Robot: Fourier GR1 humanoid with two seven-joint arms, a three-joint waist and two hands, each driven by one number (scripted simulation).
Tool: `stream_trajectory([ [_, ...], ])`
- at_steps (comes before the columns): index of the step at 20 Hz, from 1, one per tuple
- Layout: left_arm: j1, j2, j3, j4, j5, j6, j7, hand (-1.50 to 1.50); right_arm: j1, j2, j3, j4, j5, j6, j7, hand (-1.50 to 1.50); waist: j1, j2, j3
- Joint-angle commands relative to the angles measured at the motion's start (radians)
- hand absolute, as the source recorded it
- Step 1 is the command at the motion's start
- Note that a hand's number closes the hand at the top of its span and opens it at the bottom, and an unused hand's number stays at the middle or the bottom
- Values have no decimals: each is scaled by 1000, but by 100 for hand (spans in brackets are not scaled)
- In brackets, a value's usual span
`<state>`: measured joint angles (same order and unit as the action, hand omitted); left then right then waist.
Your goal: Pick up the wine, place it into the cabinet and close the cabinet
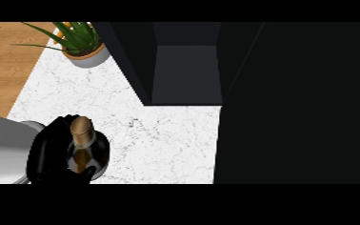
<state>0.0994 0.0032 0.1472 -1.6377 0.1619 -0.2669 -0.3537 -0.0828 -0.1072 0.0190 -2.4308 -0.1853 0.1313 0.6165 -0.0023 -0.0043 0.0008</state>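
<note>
left hand (48, 152) curled round wine bottle (85, 148)

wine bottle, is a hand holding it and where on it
Yes. The left hand is curled round the wine bottle at its body, below the gold-foiled neck, which sticks up free above the fingers. The right hand is not in view.

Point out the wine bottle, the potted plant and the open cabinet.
wine bottle (82, 129): head view, gold foil neck.
potted plant (89, 58): head view, grey pot's side.
cabinet (185, 74): head view, inner floor.
</note>
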Motion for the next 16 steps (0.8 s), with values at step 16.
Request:
stream_trajectory([
  [16,-195,-3,-501,-286,-33,509,382,150,20,1,-37,-124,-122,10,72,-150,-10,1,0],
])
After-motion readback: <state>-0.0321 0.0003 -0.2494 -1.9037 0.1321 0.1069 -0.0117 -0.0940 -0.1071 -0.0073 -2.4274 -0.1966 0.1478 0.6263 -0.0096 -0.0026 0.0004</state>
